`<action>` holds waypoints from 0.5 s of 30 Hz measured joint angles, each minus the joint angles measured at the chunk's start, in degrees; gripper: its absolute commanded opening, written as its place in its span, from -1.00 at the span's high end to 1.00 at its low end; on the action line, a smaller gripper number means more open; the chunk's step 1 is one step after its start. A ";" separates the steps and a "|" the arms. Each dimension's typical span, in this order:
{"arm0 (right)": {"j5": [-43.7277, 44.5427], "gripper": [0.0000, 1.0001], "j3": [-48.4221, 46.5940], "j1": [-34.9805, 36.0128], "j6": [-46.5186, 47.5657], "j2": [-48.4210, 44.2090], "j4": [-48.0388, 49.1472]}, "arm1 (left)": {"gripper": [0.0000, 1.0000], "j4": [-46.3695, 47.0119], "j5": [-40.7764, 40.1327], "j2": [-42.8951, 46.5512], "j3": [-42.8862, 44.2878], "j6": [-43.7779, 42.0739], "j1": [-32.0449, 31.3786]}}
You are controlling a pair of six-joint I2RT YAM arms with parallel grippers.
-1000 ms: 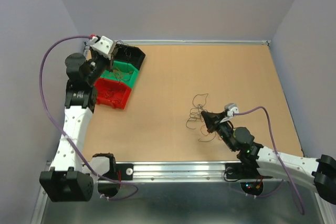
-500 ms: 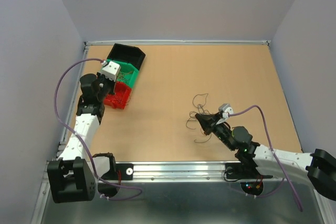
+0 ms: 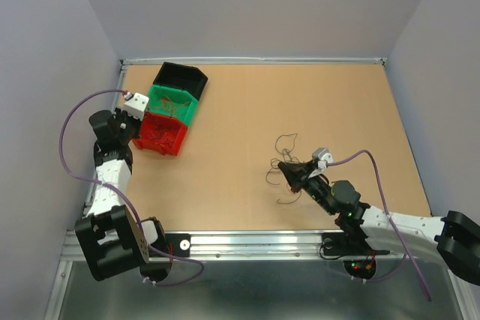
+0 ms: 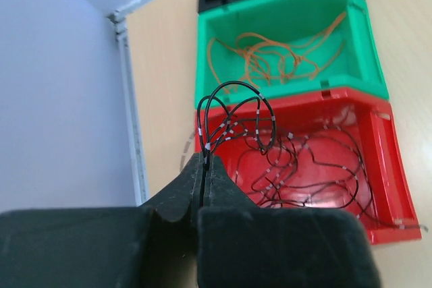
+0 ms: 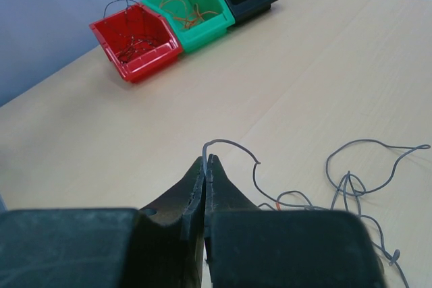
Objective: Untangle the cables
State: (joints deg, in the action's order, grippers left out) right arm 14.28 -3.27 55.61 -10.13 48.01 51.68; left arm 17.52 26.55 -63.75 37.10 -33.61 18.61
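My left gripper is shut on a looped black wire with white marks and holds it just left of the red bin. That bin holds more black wires. In the top view this gripper sits at the red bin's left edge. My right gripper is shut on the end of a thin grey-brown wire, well above the table. Loose curly cables lie just to its right. In the top view the right gripper is among these strands.
A green bin with orange wires stands behind the red bin, and a black bin behind that, all at the table's far left. The table's left rail runs close beside my left gripper.
My left arm has drawn back from over the green and black bins to the red bin's left edge, its gripper shut on the black wire. My right gripper shifted slightly left, then held still.
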 measured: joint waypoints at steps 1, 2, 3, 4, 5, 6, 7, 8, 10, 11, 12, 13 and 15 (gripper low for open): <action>0.02 0.99 0.00 0.00 -0.02 0.28 0.07 | 1.00 -1.40 0.68 -0.76 0.00 -1.90 0.00; 0.04 0.99 0.00 0.00 -0.11 0.87 0.39 | 1.00 -2.95 1.22 -1.70 0.02 -3.93 0.00; 0.04 0.99 0.00 0.00 -0.15 1.44 0.72 | 1.00 -4.42 1.64 -2.49 0.02 -5.53 0.00; 0.07 0.99 0.00 0.00 -0.15 1.79 0.94 | 1.00 -5.60 1.86 -3.06 0.11 -6.71 0.00; 0.09 0.99 0.00 0.00 -0.17 2.47 1.46 | 1.00 -7.56 2.08 -3.89 0.44 -8.22 0.00; 0.09 0.99 -0.02 0.00 -0.17 3.45 1.95 | 1.00 -9.84 2.38 -5.46 1.18 -10.10 0.04; 0.09 0.99 -0.02 0.00 -0.17 3.93 2.08 | 0.99 -11.63 2.60 -6.64 1.92 -11.45 0.11; 0.07 0.99 -0.02 0.00 -0.20 4.55 2.32 | 0.96 -13.05 2.62 -7.65 2.64 -12.35 0.15; 0.22 0.99 -0.09 0.00 -0.24 5.57 3.02 | 0.78 -17.81 2.78 -11.30 6.36 -14.60 0.20; 0.35 0.99 -0.31 0.00 -0.33 6.21 3.04 | 0.66 -19.39 2.73 -12.98 8.20 -15.19 0.22; 0.55 0.99 -0.70 0.00 -0.37 7.34 3.15 | 0.53 -21.46 2.71 -14.71 10.36 -16.11 0.22; 0.90 0.99 -1.22 0.00 -0.37 8.31 3.17 | 0.46 -23.12 2.43 -16.04 12.26 -16.85 0.22; 1.09 0.99 -2.97 0.00 -0.15 10.51 3.10 | 0.22 -25.31 2.01 -17.86 14.62 -17.46 0.24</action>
State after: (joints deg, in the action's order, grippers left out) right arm 15.38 -6.24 55.61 -10.28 58.52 54.78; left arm -7.79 28.56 -81.60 51.72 -51.07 18.85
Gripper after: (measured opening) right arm 0.022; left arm 0.261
